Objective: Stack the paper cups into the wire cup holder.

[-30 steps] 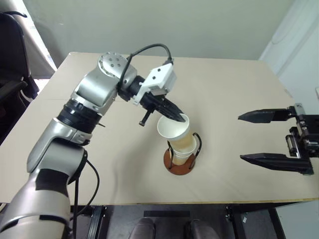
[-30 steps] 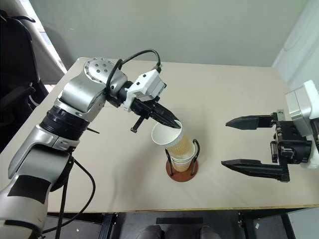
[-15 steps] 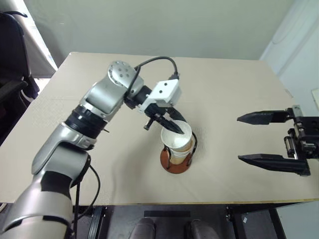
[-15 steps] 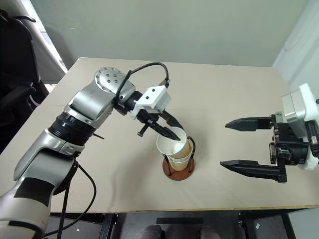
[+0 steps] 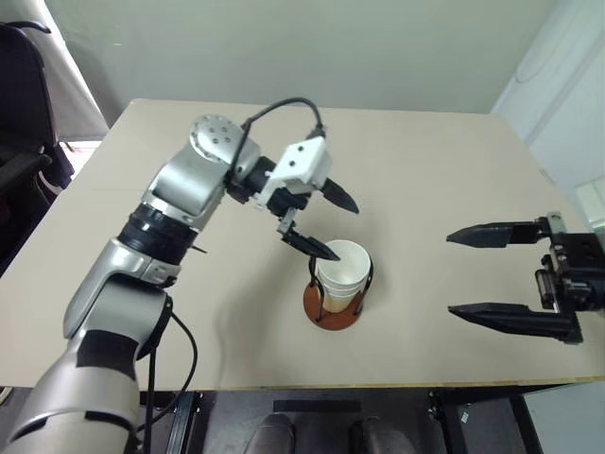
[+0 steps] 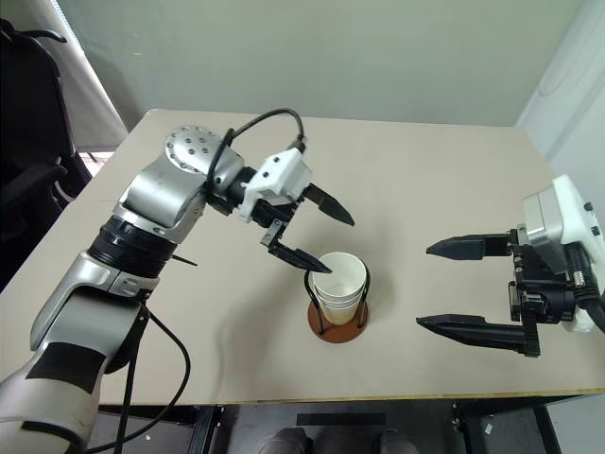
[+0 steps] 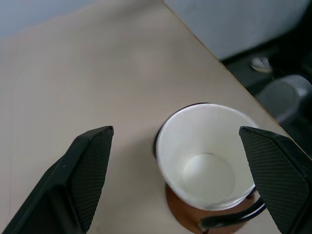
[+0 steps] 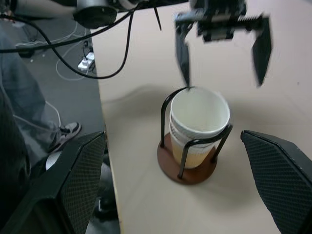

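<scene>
1. Paper cups (image 6: 340,282), white inside with pale yellow-tan walls, sit nested in one stack inside the wire cup holder (image 6: 337,320), the one with the round reddish-brown base and thin black wire loops. It stands on the tan table (image 6: 444,180), near the front edge.
2. You can see no loose cups on the table, so the stacking looks done to me.
3. Your left gripper (image 6: 319,235) hangs just above the stack and leans down toward it. Its black fingers are spread wide and hold nothing.
4. Your right gripper (image 6: 454,285) waits well apart on the other side, pointing at the holder, spread wide and empty too.
</scene>
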### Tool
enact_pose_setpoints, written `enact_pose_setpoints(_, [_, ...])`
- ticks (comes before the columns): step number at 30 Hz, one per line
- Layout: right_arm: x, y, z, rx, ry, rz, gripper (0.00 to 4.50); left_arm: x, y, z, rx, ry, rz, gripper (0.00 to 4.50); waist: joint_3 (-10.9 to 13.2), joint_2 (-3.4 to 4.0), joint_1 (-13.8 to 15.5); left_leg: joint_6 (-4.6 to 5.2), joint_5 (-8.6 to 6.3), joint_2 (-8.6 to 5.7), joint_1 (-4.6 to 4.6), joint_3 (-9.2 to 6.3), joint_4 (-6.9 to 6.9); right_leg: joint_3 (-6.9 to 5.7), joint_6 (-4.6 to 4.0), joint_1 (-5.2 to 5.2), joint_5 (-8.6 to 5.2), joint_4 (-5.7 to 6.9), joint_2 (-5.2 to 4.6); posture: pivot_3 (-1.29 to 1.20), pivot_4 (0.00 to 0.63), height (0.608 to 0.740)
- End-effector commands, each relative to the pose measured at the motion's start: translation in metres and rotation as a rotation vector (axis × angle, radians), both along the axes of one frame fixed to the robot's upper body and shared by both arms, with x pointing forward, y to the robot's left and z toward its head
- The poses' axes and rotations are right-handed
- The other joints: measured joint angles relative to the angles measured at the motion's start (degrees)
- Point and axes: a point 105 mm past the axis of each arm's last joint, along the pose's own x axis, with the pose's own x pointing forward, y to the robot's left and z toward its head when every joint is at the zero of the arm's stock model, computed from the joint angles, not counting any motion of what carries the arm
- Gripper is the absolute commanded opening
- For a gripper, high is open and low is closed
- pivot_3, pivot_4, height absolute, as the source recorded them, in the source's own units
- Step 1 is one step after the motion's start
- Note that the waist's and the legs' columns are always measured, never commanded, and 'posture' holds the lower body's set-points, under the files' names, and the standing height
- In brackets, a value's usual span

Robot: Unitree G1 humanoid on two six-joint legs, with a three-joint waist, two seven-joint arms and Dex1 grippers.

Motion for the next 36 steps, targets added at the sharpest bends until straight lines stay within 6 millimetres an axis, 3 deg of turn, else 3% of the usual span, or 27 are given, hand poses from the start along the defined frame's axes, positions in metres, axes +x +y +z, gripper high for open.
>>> enact_pose_setpoints(1, [0.002,-0.015,0.010,-0.013,-0.038,-0.062,4.50,0.003,0.037,0.034,-0.160,0.002,0.128,4.49,0.0,0.00,-0.1,0.00,0.00,0.00,0.00,0.00,-0.02,0.00,0.00,0.00,0.00,-0.01,0.00,0.00,0.150,0.740])
enact_pose_setpoints(6, [0.008,-0.036,0.012,0.020,-0.032,-0.115,4.50,-0.002,0.089,0.031,-0.164,0.063,0.291,4.49,0.0,0.05,-0.4,0.00,0.00,0.00,0.04,0.00,-0.09,0.04,-0.01,-0.04,0.00,-0.04,-0.01,0.00,0.150,0.740])
enact_pose_setpoints(12, [0.019,-0.073,0.000,0.048,-0.002,-0.231,4.50,-0.011,0.145,0.015,-0.171,0.162,0.531,4.49,0.0,0.02,-0.3,0.02,0.00,-0.01,0.05,-0.08,-0.07,0.03,-0.04,-0.04,-0.01,0.00,-0.03,0.00,0.150,0.740])
enact_pose_setpoints(18, [0.023,-0.095,-0.007,0.058,0.025,-0.279,4.50,-0.022,0.184,0.001,-0.250,0.256,0.696,4.49,0.0,0.03,-0.3,0.02,0.00,0.00,0.11,-0.04,-0.12,0.04,-0.15,-0.07,-0.07,0.10,-0.03,0.00,0.150,0.740])
enact_pose_setpoints(22, [0.025,-0.103,-0.008,0.053,0.026,-0.284,4.50,-0.024,0.193,-0.001,-0.267,0.262,0.738,4.49,0.0,0.03,-0.3,0.02,0.00,-0.01,0.27,-0.03,-0.13,0.03,-0.24,0.05,-0.10,0.12,-0.02,0.00,0.150,0.740])
enact_pose_setpoints(36, [0.041,-0.106,-0.006,0.047,0.038,-0.251,4.50,-0.038,0.186,-0.006,-0.293,0.260,0.746,4.49,0.0,0.03,-0.8,0.02,-0.01,-0.01,0.41,0.06,-0.26,0.03,-0.36,0.07,-0.14,0.17,-0.02,0.00,0.150,0.740])
